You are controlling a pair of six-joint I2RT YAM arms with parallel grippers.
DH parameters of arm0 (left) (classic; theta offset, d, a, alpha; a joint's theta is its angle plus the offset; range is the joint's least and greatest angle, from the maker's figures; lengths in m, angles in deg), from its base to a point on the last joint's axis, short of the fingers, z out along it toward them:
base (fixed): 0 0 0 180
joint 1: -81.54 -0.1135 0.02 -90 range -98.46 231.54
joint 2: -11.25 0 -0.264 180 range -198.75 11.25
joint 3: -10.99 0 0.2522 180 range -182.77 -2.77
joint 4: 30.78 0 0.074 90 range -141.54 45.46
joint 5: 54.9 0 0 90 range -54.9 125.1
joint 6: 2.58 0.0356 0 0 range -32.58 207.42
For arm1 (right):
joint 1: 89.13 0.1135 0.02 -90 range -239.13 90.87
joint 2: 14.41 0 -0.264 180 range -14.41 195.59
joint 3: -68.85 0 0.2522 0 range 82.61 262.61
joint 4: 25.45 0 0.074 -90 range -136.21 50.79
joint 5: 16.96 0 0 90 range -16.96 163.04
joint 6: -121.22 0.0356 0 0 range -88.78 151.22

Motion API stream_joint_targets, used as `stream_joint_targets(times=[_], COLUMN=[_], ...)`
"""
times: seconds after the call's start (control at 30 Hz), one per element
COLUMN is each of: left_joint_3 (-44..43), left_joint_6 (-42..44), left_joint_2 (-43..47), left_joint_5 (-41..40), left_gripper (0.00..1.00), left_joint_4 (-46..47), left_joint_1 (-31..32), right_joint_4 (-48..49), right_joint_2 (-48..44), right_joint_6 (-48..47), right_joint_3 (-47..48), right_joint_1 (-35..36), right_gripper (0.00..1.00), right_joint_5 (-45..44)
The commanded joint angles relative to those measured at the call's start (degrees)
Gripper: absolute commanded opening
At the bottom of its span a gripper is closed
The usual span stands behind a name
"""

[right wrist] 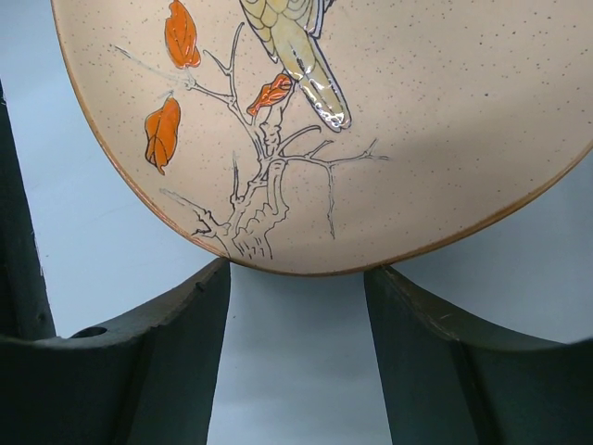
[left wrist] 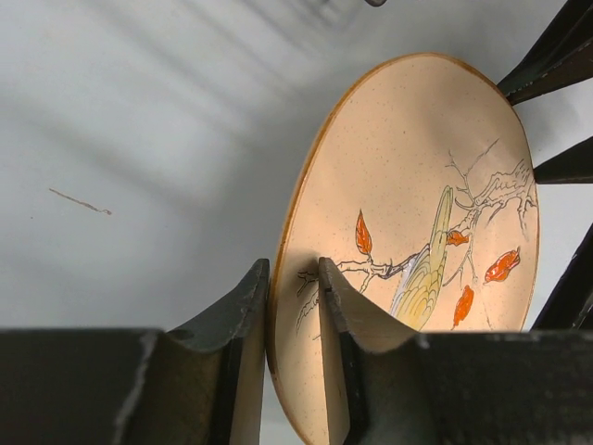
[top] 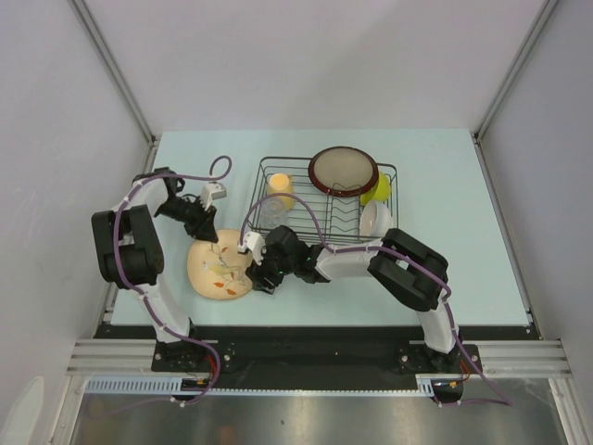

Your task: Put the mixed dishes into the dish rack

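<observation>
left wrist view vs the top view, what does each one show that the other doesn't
Only the left wrist view: the left hand closed on the rim of the plate, with the painted bird, branch and orange leaves up close.

Only the top view: the rack holding the mug, glass, red-rimmed dish, green bowl and saucer.

Both: the plate, outside the rack, and the pale table.

We're seeing bright, even overhead light, v. soft shadows. Tiny glare streak on the plate [right wrist: 389, 130] glaze ~12 o'clock in right wrist view; left wrist's 6 o'clock foreground's blurry imo.
</observation>
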State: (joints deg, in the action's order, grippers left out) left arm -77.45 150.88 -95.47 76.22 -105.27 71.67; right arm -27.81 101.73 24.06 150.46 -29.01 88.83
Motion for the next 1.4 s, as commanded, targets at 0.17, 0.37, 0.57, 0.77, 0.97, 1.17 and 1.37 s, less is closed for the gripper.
stream_joint_targets(times=[0.17,0.37,0.57,0.77,0.97,1.17,1.37], left_joint_3=[2.96,-5.47,-13.21,-10.59,-8.73,-16.02,-20.33], left_joint_6=[-1.23,-5.18,-6.95,-6.33,-6.95,-5.46,-5.27], left_joint_2=[-0.42,5.19,10.73,10.92,12.23,15.13,18.12], left_joint_5=[7.04,4.50,1.24,2.37,-0.07,-8.77,-11.94], left_gripper=[0.00,0.00,0.00,0.01,0.00,0.00,0.01], left_joint_4=[-23.38,-23.21,-23.29,-23.12,-21.36,-23.21,-22.86], left_joint_1=[3.72,2.66,2.75,2.66,2.57,1.43,2.39], right_joint_4=[4.60,1.70,-4.01,-6.65,-7.79,-10.25,-14.30], right_joint_2=[1.37,-1.52,-9.07,-13.83,-15.76,-24.18,-31.84], right_joint_6=[-0.05,-1.19,-1.45,-0.84,-0.22,0.47,1.79], right_joint_3=[2.37,2.37,2.28,2.28,2.28,2.28,2.19], right_joint_1=[-0.26,-0.35,-0.88,-1.93,-1.85,-4.74,-9.92], right_gripper=[0.62,0.61,0.68,0.71,0.75,0.79,0.79], right_joint_5=[-4.01,-5.94,-8.23,-7.71,-8.32,-9.20,-10.60])
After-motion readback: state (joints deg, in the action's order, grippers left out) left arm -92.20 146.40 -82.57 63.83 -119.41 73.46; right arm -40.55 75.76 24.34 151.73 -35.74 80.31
